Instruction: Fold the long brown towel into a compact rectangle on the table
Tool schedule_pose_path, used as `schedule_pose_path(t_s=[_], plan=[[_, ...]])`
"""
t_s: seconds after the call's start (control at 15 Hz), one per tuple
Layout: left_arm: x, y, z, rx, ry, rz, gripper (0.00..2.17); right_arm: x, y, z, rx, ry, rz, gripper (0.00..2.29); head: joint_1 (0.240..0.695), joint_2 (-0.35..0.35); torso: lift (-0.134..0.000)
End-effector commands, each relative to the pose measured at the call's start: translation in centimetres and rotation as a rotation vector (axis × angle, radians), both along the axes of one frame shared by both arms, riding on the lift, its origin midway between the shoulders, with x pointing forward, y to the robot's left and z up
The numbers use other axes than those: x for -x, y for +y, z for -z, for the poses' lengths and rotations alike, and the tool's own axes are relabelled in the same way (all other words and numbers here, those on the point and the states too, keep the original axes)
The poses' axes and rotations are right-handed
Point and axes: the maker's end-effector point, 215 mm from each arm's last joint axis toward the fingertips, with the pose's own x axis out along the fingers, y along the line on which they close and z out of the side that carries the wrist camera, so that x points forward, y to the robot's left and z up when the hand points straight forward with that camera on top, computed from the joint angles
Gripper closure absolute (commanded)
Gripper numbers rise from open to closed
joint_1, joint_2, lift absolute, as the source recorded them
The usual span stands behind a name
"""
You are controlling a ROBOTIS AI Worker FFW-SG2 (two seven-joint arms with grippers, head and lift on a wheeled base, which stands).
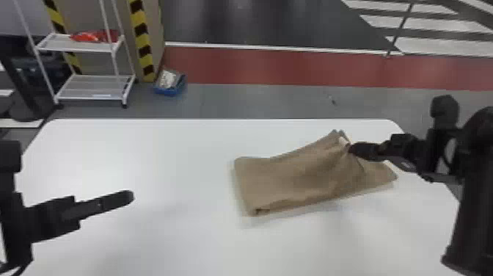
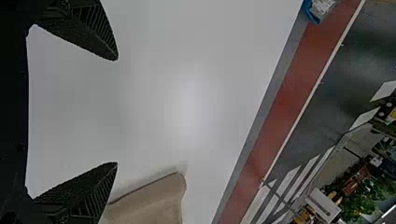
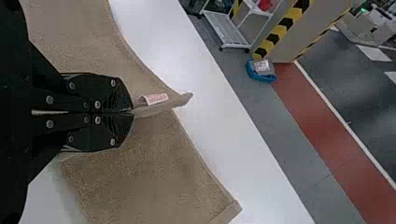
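1. The brown towel (image 1: 293, 178) lies on the white surface (image 1: 165, 146), right of its middle, with a ridge pulled up towards its right end.
2. The right hand (image 3: 131, 112) is clenched on that ridge, its 2 fingers pinching the cloth just beside a small label (image 3: 155, 98).
3. The left hand (image 2: 116, 111) is released, its 2 fingers wide apart and empty, above the surface, well apart from the towel in the head view.
4. The step in hand looks like folding towards the right end; the towel seems partly folded already, though the layers are hard to count.
5. Next, the right hand probably needs to draw the pinched cloth towards the right end, line up the edges, lay it flat, then let go.
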Motion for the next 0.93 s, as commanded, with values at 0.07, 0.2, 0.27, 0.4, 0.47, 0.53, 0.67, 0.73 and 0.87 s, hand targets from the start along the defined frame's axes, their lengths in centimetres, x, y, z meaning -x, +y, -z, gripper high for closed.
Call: schedule_pose_path(t_s=[0.07, 0.2, 0.27, 0.4, 0.47, 0.53, 0.67, 0.73, 0.87], plan=[[0.4, 0.5, 0.2, 0.002, 0.01, -0.008, 0.08, 0.3, -4.4, -1.9, 0.041, -0.015, 0.049, 1.29, 0.695, -0.104, -0.125], [1.0, 0.4, 0.5, 0.003, 0.016, -0.006, 0.08, 1.9, -3.2, 2.0, 0.02, 0.067, 0.04, 1.29, 0.695, -0.139, -0.125], [1.2, 0.4, 0.6, 0.003, 0.019, -0.007, 0.08, 2.1, -2.9, 3.2, 0.02, 0.099, 0.043, 1.29, 0.695, -0.142, -0.125], [1.4, 0.6, 0.8, 0.001, 0.024, -0.012, 0.08, 1.9, -3.0, 3.2, 0.015, 0.104, 0.048, 1.29, 0.695, -0.139, -0.125], [1.3, 0.6, 0.8, -0.002, 0.023, -0.013, 0.08, 1.6, -3.1, 2.4, 0.011, 0.084, 0.049, 1.29, 0.695, -0.137, -0.125], [1.3, 0.6, 0.7, -0.003, 0.022, -0.012, 0.08, 0.6, -3.9, 0.0, 0.006, 0.031, 0.057, 1.29, 0.695, -0.135, -0.125], [1.3, 0.6, 0.8, -0.001, 0.023, -0.012, 0.08, -0.4, -8.0, -3.7, 0.027, -0.027, 0.1, 1.29, 0.695, -0.136, -0.125], [1.4, 0.7, 0.9, -0.002, 0.026, -0.012, 0.08, -0.1, -9.1, -3.6, 0.043, -0.015, 0.111, 1.29, 0.695, -0.148, -0.125], [1.8, 0.4, 1.2, -0.001, 0.034, -0.007, 0.08, 1.3, -8.6, 0.3, 0.035, 0.072, 0.108, 1.29, 0.695, -0.179, -0.125]])
